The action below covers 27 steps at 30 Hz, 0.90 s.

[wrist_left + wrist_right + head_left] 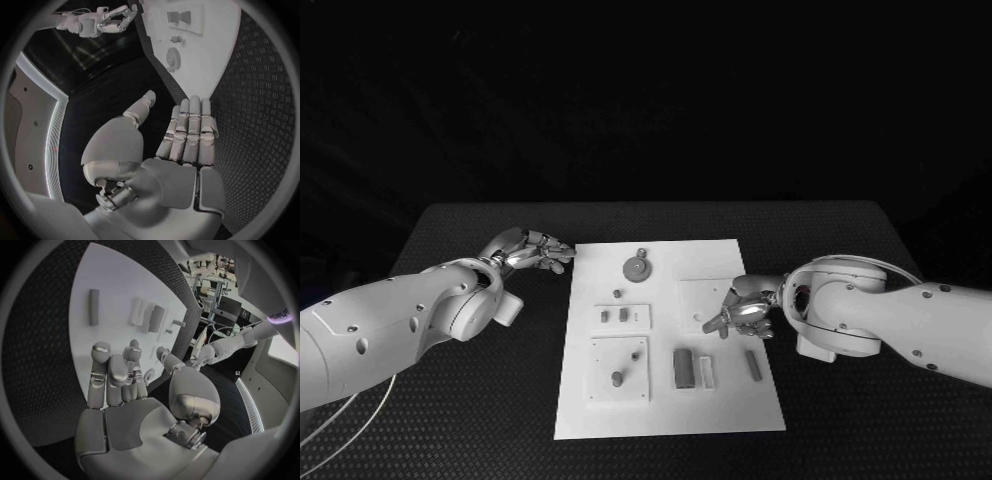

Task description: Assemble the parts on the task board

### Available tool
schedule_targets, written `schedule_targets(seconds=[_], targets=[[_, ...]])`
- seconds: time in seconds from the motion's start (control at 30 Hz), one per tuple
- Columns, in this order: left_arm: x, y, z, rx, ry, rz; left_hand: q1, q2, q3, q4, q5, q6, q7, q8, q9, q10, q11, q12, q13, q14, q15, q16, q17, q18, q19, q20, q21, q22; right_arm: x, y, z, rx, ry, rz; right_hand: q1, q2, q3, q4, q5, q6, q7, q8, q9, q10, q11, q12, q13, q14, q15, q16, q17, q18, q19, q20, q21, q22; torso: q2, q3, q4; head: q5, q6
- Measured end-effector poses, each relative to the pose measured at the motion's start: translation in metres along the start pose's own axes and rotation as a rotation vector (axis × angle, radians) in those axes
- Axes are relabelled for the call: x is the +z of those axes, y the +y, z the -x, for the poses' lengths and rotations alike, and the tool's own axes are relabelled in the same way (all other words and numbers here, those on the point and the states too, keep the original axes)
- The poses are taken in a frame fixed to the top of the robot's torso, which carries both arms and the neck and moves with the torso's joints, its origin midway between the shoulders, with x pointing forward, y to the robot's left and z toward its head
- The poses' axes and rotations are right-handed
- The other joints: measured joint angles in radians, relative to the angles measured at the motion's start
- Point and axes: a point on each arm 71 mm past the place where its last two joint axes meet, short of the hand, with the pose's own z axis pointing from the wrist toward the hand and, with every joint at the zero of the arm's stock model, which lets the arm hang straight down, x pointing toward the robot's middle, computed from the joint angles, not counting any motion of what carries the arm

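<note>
So on the left, the left robot hand (pixel 531 249) sits over the black desk (pixel 473 225) just off the far left corner of the task board (pixel 733 420). It's holding nothing; its fingers lie straight and close together with the thumb out to the side, so I'd guess it's just parked there, out of the way.

Moving onto the board: a round gear-like disc (pixel 636 268) near the far edge, then a small raised plate with two short pins (pixel 622 316), and below that a bigger plate with a peg (pixel 617 379) standing in it. Right of those, a dark rectangular block (pixel 685 367) lies just beside a pale one, and a slim bar (pixel 753 364) lies near the right edge. Some parts already sit in their plates, so assembly seems under way.

The right robot hand (pixel 740 310) hangs over the board's right side, fingers partly curled and apart, nothing in them. Looks like it's lined up to pick the bar or block next.
</note>
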Motion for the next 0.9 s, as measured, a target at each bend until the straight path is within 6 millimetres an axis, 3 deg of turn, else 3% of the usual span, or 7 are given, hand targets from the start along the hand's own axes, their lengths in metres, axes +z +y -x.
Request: schedule_targets(seconds=[0.1, 0.2, 0.4, 0.9], targets=[[0.000, 0.000, 0.000, 0.000, 0.001, 0.000, 0.000, 0.000, 0.000, 0.000, 0.000, 0.000, 0.000, 0.004, 0.000, 0.000, 0.000, 0.000, 0.000, 0.000, 0.000, 0.000, 0.000, 0.000, 0.000, 0.000, 0.000, 0.000, -0.002, -0.018, 0.008, -0.027, 0.002, -0.051, 0.039, 0.026, -0.006, -0.049, 0.000, 0.007, -0.001, 0.004, 0.006, 0.003, -0.002, 0.006, 0.003, 0.007, 0.000, 0.007, 0.006, 0.001, 0.001, 0.000, 0.007, 0.000, 0.000, -0.0003, 0.0001, -0.004, 0.002], [0.000, 0.000, 0.000, 0.000, 0.001, 0.000, 0.000, 0.000, 0.000, 0.000, 0.000, 0.000, 0.000, 0.004, -0.001, 0.000, 0.000, 0.000, 0.000, 0.000, 0.000, 0.000, 0.000, 0.000, 0.000, 0.000, 0.000, 0.000, -0.003, -0.029, 0.009, -0.052, 0.018, -0.085, 0.044, 0.031, -0.011, -0.062, 0.000, 0.008, -0.001, 0.004, 0.008, 0.004, -0.001, 0.006, 0.003, 0.007, 0.000, 0.007, 0.009, 0.001, 0.002, -0.001, 0.007, 0.000, 0.000, -0.0004, 0.0005, -0.007, 0.003], [0.000, 0.000, 0.000, 0.000, 0.000, 0.000, 0.000, 0.000, 0.000, 0.000, 0.000, 0.000, 0.000, 0.004, -0.001, 0.000, 0.000, 0.000, 0.000, 0.000, 0.000, 0.000, 0.001, 0.000, 0.000, 0.000, 0.000, 0.000, -0.010, -0.043, 0.004, -0.118, 0.077, -0.127, 0.044, 0.031, -0.014, -0.065, 0.000, 0.009, -0.002, 0.004, 0.010, 0.004, -0.001, 0.006, 0.003, 0.012, 0.002, 0.012, 0.015, 0.001, 0.003, 0.000, 0.007, 0.000, 0.000, -0.0004, 0.0013, -0.009, 0.002], [0.000, 0.000, 0.000, 0.000, 0.001, 0.000, 0.000, 0.000, 0.000, 0.000, 0.000, 0.000, 0.000, 0.004, -0.001, 0.000, 0.000, 0.000, 0.000, 0.000, 0.000, -0.004, 0.002, 0.000, 0.000, 0.000, 0.000, 0.000, -0.014, -0.049, -0.012, -0.240, 0.149, -0.159, 0.034, 0.040, -0.022, -0.062, 0.004, 0.004, 0.002, 0.004, 0.008, 0.004, -0.001, 0.006, 0.003, 0.012, 0.002, 0.012, 0.007, 0.001, 0.000, 0.004, 0.007, 0.000, 0.000, -0.0015, 0.0027, -0.018, 0.000]])
